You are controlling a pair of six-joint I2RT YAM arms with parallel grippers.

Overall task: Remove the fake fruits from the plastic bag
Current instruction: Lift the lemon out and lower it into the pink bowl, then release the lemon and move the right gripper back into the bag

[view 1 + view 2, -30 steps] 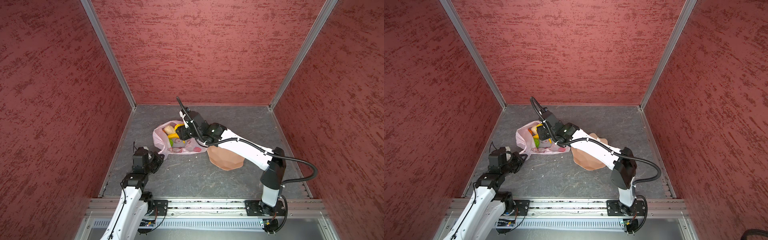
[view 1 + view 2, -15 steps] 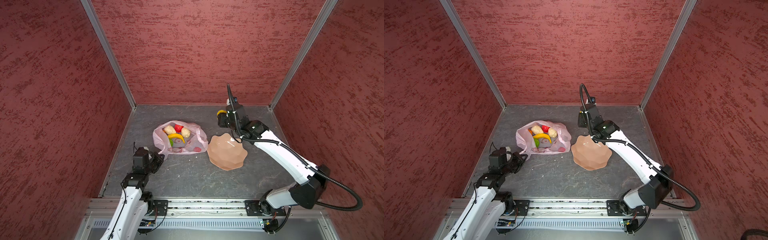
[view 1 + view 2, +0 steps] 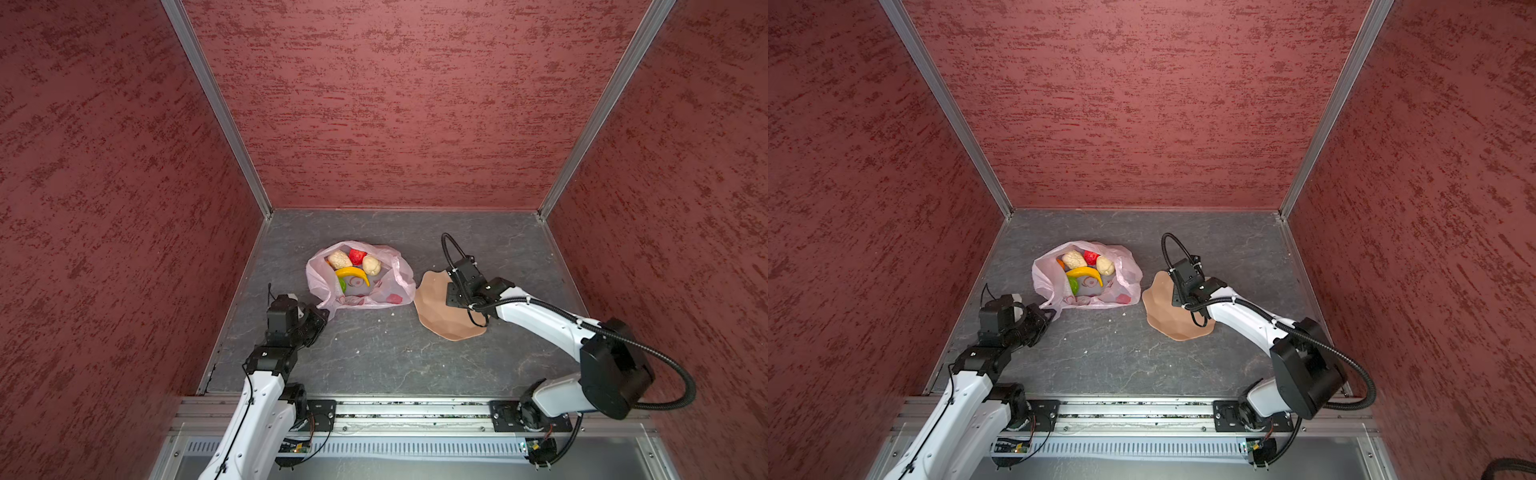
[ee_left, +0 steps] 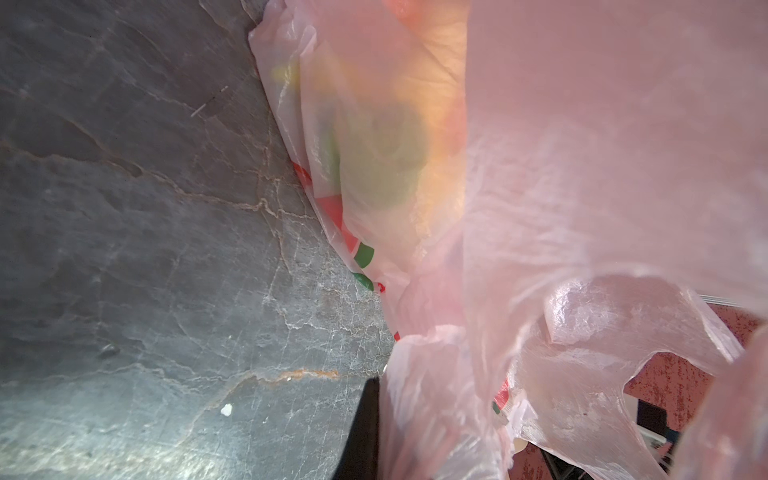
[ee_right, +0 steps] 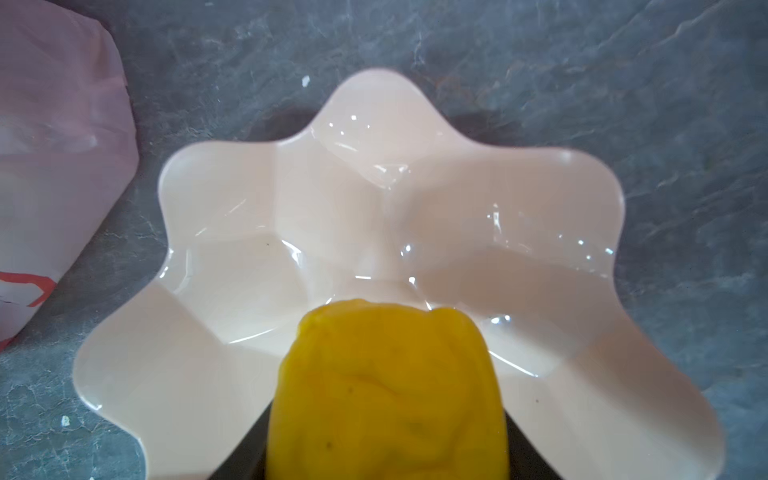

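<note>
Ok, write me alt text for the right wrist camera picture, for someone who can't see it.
A bumpy yellow fake fruit, gripped in the right hand, sits close to the camera over a glossy, bare, pale tan wavy-edged plate. The plate rests on a grey table, beside the pale-pink plastic bag.

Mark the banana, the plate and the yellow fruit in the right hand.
banana [image 3: 352, 272]: in a top view, middle of its curve.
plate [image 3: 432, 307]: in a top view, bare inner surface, left part.
bumpy yellow fruit [image 5: 386, 386]: right wrist view, centre of its visible face.
</note>
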